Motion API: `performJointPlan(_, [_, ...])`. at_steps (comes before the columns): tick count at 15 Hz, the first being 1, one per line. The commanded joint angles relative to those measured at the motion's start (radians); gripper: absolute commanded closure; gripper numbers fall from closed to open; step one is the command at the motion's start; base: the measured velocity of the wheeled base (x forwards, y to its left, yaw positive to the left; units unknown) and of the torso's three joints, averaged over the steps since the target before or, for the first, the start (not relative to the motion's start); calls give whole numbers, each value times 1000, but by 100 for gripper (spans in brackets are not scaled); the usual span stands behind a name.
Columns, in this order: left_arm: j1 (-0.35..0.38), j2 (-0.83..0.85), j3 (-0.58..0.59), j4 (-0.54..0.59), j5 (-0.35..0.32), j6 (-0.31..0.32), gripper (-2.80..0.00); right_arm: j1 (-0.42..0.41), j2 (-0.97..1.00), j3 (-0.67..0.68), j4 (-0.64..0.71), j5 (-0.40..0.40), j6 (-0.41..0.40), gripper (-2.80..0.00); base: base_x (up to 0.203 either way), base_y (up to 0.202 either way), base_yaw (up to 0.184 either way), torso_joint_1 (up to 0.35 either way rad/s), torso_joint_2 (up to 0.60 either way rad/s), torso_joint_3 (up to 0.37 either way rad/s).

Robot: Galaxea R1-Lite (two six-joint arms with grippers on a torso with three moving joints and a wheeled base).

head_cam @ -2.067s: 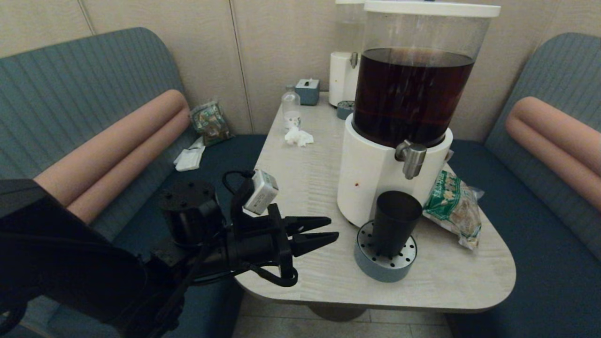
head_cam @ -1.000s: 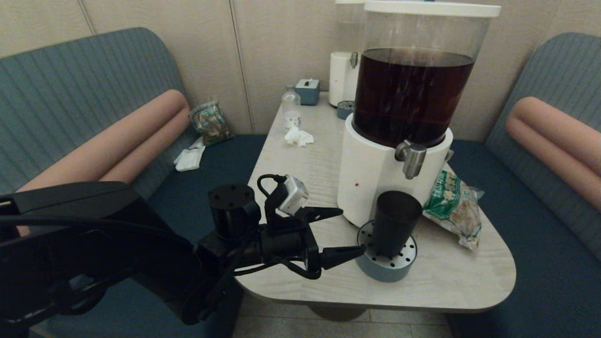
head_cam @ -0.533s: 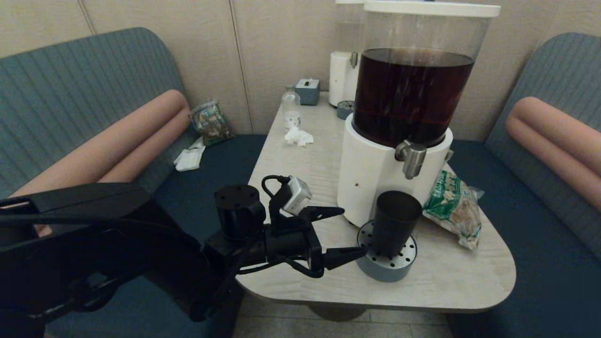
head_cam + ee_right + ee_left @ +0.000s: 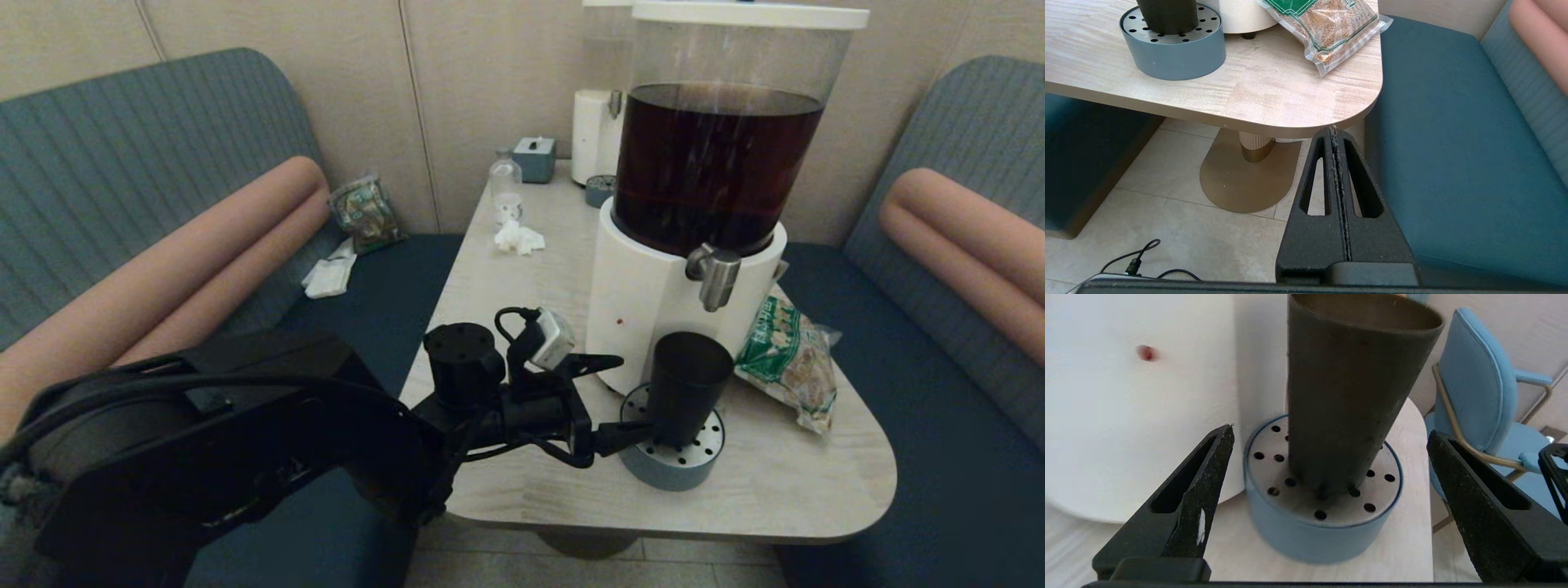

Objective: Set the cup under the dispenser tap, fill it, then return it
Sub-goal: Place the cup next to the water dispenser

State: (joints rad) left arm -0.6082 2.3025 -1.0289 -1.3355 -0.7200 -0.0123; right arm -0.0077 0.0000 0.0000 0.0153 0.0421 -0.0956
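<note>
The black cup (image 4: 688, 384) stands upright on a round blue drip tray (image 4: 669, 472), directly below the silvery dispenser tap (image 4: 716, 278) of the big dispenser's white base (image 4: 645, 310). My left gripper (image 4: 637, 392) is open and low over the table, its tips just reaching the cup's near side, one on each flank, without touching. In the left wrist view the cup (image 4: 1347, 396) fills the space ahead of the left gripper (image 4: 1331, 430), on the drip tray (image 4: 1310, 543). The right gripper (image 4: 1334, 128) is shut and empty, parked below the table's corner.
A green snack bag (image 4: 788, 359) lies right of the base. A small clear bottle (image 4: 506, 188), crumpled tissue (image 4: 518, 237), tissue box (image 4: 535, 158) and a smaller white dispenser (image 4: 596, 135) stand at the back. Blue benches flank the table (image 4: 531, 327).
The left arm has moved forward and right towards the cup. Its fingers, near together two seconds ago, have spread wide. The cup has not moved.
</note>
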Motion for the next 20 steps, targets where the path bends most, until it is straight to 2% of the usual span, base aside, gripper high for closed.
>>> performJointPlan(1, [-19, 45, -49, -6, -4, -2, -280, 0, 2, 1, 0, 1, -1, 0, 0, 0, 0, 0, 0, 0])
performJointPlan(9, [-42, 88, -92, -7, -2, -9, -280, 0, 2, 0, 0, 1, -1, 0, 0, 0, 0, 0, 0, 0])
performJointPlan(20, [-85, 136, -186, -8, 62, -15, -280, 0, 2, 0, 0, 1, -1, 0, 0, 0, 0, 0, 0, 0])
